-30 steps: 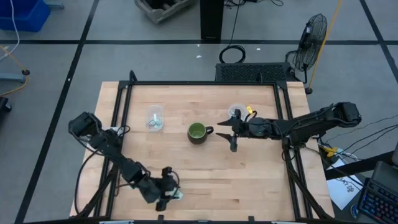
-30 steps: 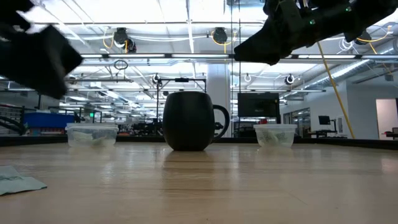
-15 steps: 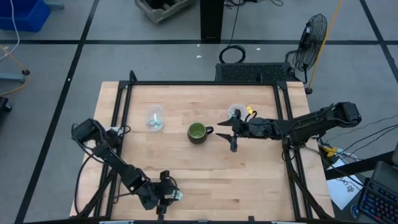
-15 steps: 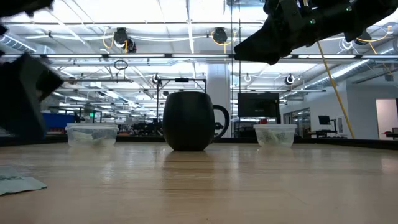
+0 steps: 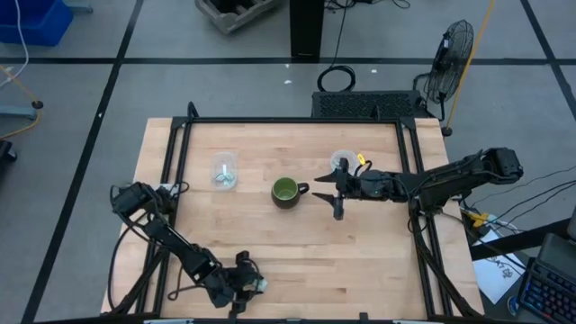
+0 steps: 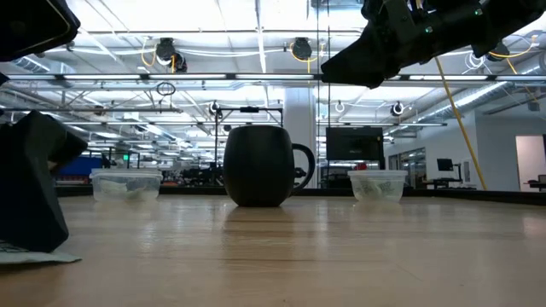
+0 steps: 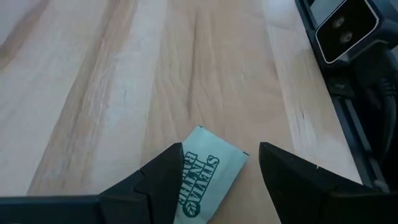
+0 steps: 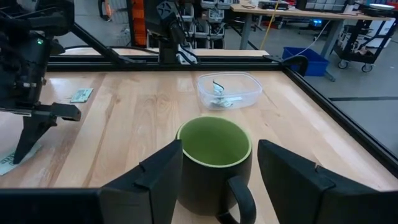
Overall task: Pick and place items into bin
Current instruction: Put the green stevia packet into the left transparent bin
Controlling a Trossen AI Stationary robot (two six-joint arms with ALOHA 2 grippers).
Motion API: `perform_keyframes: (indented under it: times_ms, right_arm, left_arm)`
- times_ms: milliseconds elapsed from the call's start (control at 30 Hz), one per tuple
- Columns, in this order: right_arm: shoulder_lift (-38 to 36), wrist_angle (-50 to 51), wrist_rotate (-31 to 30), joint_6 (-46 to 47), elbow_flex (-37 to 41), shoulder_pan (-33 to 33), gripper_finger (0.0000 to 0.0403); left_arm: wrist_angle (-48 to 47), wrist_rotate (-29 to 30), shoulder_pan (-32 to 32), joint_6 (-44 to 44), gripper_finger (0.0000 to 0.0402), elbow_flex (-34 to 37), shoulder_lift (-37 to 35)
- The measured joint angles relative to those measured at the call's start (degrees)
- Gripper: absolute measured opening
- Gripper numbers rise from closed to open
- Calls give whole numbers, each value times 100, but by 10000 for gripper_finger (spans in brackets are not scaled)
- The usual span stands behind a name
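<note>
A pale green and white packet [image 7: 208,180] printed STEVIA lies flat on the wood near the table's near edge [image 5: 260,284]. My left gripper [image 7: 221,163] is open and lowered over it, one finger on each side; the low view shows it [image 6: 30,192] down at the packet [image 6: 51,256]. My right gripper [image 8: 219,146] is open and waits above the table just right of the green mug [image 5: 286,191]. A second packet [image 8: 81,94] lies farther off. A clear bin [image 8: 229,90] holds packets. My left gripper comes at the packet from above, pointing down, with its fingers [image 7: 158,180] on either side of the packet's edge [image 7: 186,158]. The packet lies flat on the table. Whether a finger touches it, I cannot tell.
Two clear bins stand beyond the mug, one left [image 5: 223,171] and one right [image 5: 342,162]. The mug [image 6: 260,166] stands mid-table between them. A black frame rail [image 7: 348,93] runs along the table's edge close to my left gripper. Bare wood lies between the packet and the mug.
My left gripper has come down from well above the table to the packet at the near edge, with its arm swinging toward the near edge. The packet has shifted slightly. My right arm has kept still.
</note>
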State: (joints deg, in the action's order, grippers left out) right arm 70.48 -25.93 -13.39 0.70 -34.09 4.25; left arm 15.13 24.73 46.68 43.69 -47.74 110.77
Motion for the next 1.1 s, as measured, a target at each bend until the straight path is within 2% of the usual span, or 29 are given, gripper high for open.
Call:
perform_keyframes:
  times_ms: [133, 267, 600, 700, 833, 1100]
  right_arm:
    - [0, 0, 0, -9, 0, 0, 201]
    - [0, 0, 0, -7, 0, 0, 201]
    - [0, 0, 0, -5, 0, 0, 201]
    - [0, 0, 0, 4, 0, 0, 201]
    - [0, 1, 2, 8, 2, 0, 201]
    - [1, 57, 15, 11, 2, 1, 201]
  left_arm:
    - [-417, 203, 0, 101, 204, -5, -5]
    - [-691, 292, -11, 148, 165, 2, -2]
    - [-637, 491, -80, 124, 75, 25, -37]
    - [-670, 814, -101, -165, 58, 45, -205]
    - [-1170, 1173, -169, -479, 43, 59, -661]
    - [-2857, 2400, -382, -130, 40, 39, -1764]
